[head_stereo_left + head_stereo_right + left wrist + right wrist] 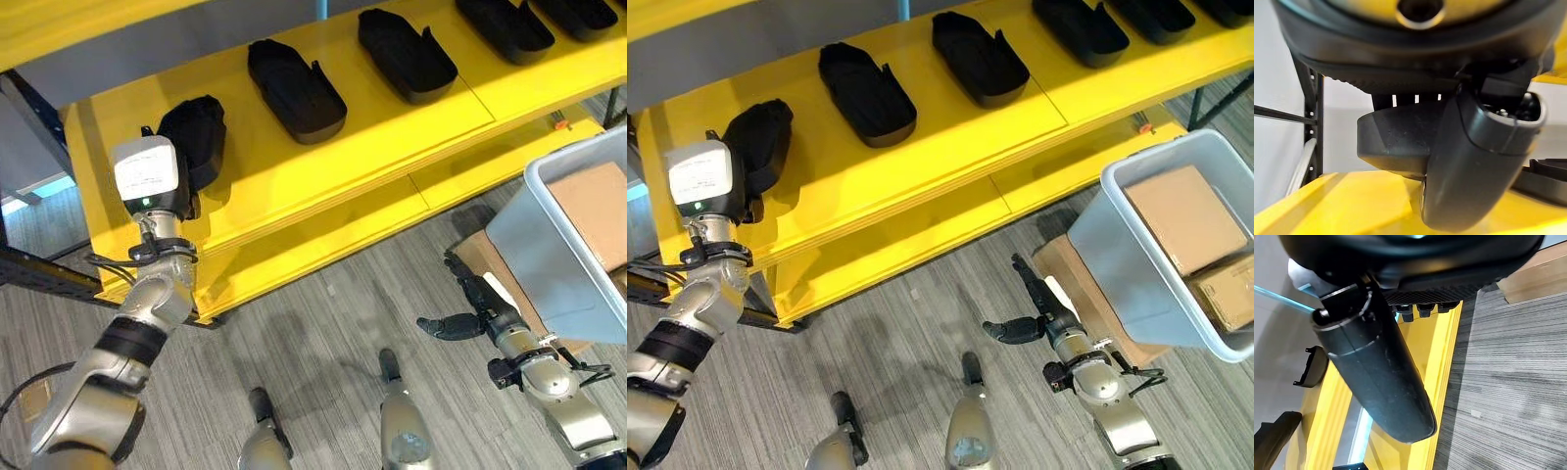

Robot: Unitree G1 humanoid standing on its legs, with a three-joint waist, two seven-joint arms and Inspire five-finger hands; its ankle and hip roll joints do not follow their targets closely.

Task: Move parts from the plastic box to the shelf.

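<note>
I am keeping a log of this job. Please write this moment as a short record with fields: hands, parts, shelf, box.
left hand: at the left end of the shelf, fingers curled around a black part
right hand: low over the floor beside the box, fingers straight, holding nothing
shelf: yellow, black parts lie in a row on a level below another
nearest placed part: flat on the shelf, right of the held one
plastic box: grey, to the robot's right, cardboard boxes inside

Silver-grey jointed arms, dark left hand [1474, 161], dark right hand [470, 318], black wrist bands
</note>
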